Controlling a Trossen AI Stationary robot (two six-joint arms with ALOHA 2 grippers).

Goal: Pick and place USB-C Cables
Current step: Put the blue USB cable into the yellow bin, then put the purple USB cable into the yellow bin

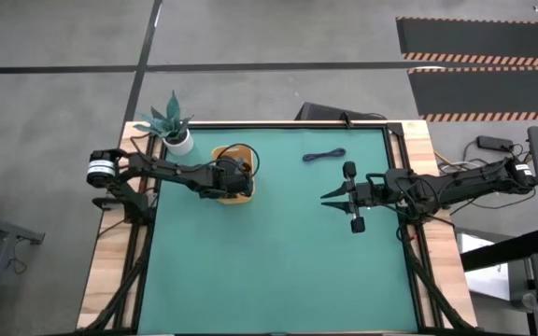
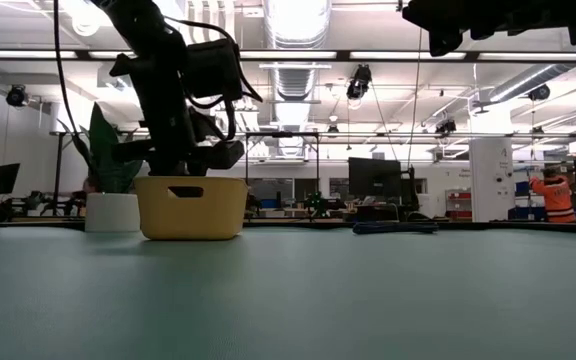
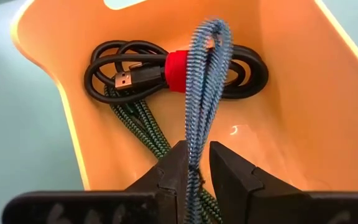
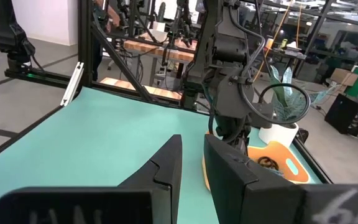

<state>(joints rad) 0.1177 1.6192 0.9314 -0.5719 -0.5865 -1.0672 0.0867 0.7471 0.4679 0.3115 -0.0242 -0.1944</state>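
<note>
My left gripper (image 3: 197,149) hangs over the yellow tray (image 1: 241,198), shut on the teal-blue USB-C cable (image 3: 205,81). On the tray's floor (image 3: 303,93) lie the black cable with a red band (image 3: 173,68) and, partly under it, the dark green cable (image 3: 143,121). The blue-purple cable (image 1: 323,156) lies flat on the green mat near the far edge, also visible in the low view (image 2: 395,227). My right gripper (image 1: 327,197) hovers nearly closed over the mat's right half, near side of that cable, pointing toward the tray (image 4: 284,163). My left gripper pinches the teal-blue cable between its two fingers at one end of the folded bundle (image 3: 194,163). The fingers come from above, pointing down into the tray. The bundle runs on lengthwise beyond the fingertips, its looped end (image 3: 211,31) up over the black cable.
A potted plant (image 1: 171,126) stands at the mat's far left corner, just left of the tray; its white pot (image 2: 111,212) shows in the low view. The green mat (image 1: 278,261) lies bare across its middle and near half. Wooden table borders run along both sides.
</note>
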